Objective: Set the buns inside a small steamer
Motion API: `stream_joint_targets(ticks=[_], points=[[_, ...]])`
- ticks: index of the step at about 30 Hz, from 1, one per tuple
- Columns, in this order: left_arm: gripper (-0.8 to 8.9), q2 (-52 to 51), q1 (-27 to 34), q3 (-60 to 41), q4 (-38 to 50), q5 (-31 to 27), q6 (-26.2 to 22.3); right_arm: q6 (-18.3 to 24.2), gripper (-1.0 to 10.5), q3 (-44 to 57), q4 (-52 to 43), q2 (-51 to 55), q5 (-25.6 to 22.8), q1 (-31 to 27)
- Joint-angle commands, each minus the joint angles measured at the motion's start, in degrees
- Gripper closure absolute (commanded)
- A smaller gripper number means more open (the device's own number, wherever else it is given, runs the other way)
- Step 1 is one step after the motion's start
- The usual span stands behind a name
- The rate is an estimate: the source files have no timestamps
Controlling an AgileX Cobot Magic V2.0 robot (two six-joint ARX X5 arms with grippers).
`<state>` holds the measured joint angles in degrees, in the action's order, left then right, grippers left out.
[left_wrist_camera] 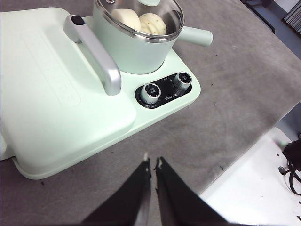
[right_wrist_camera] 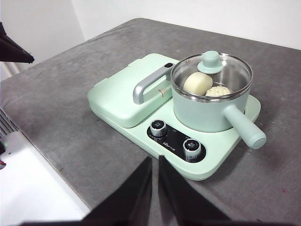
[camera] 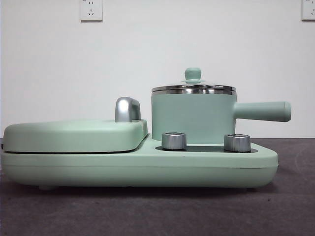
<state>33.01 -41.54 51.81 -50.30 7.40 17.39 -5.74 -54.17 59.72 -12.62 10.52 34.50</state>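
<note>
- The buns, the smooth cream-white one (right_wrist_camera: 197,83) and the ridged, green-dotted one (right_wrist_camera: 217,91), lie side by side inside the small steamer (right_wrist_camera: 207,110), visible through its glass lid (right_wrist_camera: 212,70); I judge the task done, since the lid is seated on the steel rim.
- Nearest each wrist camera, the left gripper (left_wrist_camera: 152,165) and the right gripper (right_wrist_camera: 155,162) hang above the grey table (right_wrist_camera: 61,103), jaws nearly together and holding nothing, well apart from the appliance, probably parked clear of it.
- Next come the two steel knobs (camera: 173,140), set at the front edge of the mint-green base (camera: 147,167) where a hand can reach them.
- Behind them the steamer stands upright on the base, its long handle (camera: 261,111) pointing sideways, away from the flat griddle lid (camera: 74,135).
- The griddle's chrome handle (camera: 127,109) rises just beside the steamer's wall.
- Farthest back is the white wall (camera: 49,73).
</note>
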Motion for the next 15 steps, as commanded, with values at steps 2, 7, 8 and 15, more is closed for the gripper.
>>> stream_joint_targets(ticks=[2,7,8,15], points=[[7.93,0.22,-0.55,0.77,0.66,-0.11,0.02,0.63,9.3,-0.61,-0.59,-0.28,-0.02,0.42],[7.93,-1.11,-0.24,-0.39,2.32,-0.13,0.02,0.63,9.3,-0.61,-0.59,-0.28,-0.02,0.42],[7.93,-1.68,0.28,-0.72,2.38,-0.11,0.02,0.63,9.3,-0.61,-0.59,-0.28,-0.02,0.42],[7.93,-8.61,12.52,-6.62,3.96,-0.15,-3.34,0.61,9.3,-0.63,-0.59,-0.28,-0.02,0.42]])
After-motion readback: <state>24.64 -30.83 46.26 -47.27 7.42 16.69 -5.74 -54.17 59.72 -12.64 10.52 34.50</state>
